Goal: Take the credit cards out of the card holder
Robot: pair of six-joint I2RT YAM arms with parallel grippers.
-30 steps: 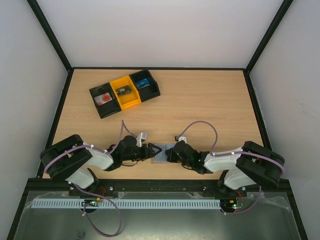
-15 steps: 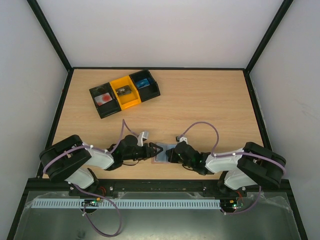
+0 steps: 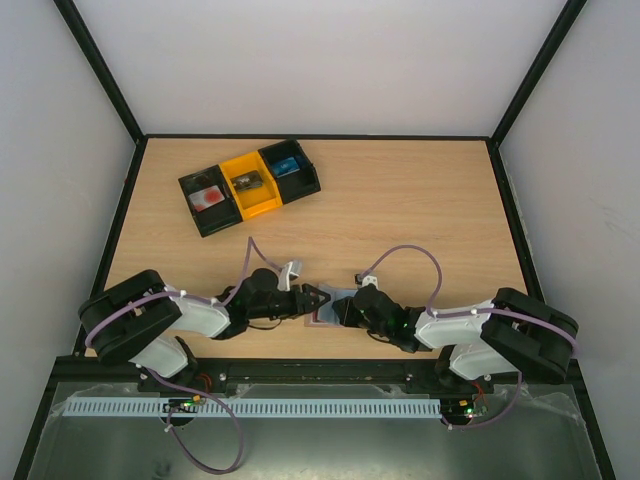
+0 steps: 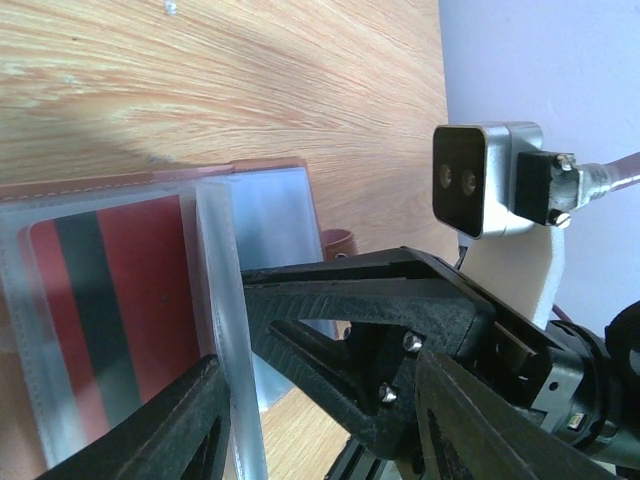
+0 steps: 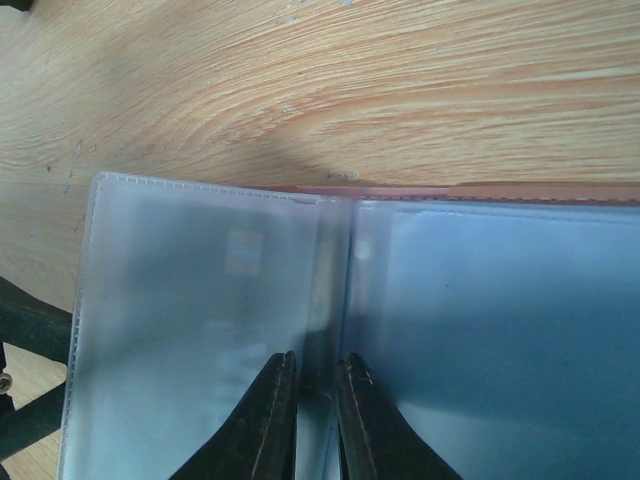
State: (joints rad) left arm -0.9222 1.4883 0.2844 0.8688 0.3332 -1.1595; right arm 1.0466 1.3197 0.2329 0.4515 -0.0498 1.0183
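The card holder [image 3: 333,296] lies open on the surface [image 3: 420,200] at 6 o'clock, between my jaws. My left jaws are half open, astride an upright sleeve [image 4: 222,300]. My right jaws are nearly shut at the fold; grip unclear. The sleeves are probably floppy and slick, so grip the stiff red card [image 4: 100,300] at the sleeve mouth.

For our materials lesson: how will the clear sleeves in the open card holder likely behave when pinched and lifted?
Probably floppy: one clear sleeve stands on edge, film-thin. Likely slippery, since the plastic looks smooth and glossy. The card holder seems light and lies loose on the table, so it may lift too.
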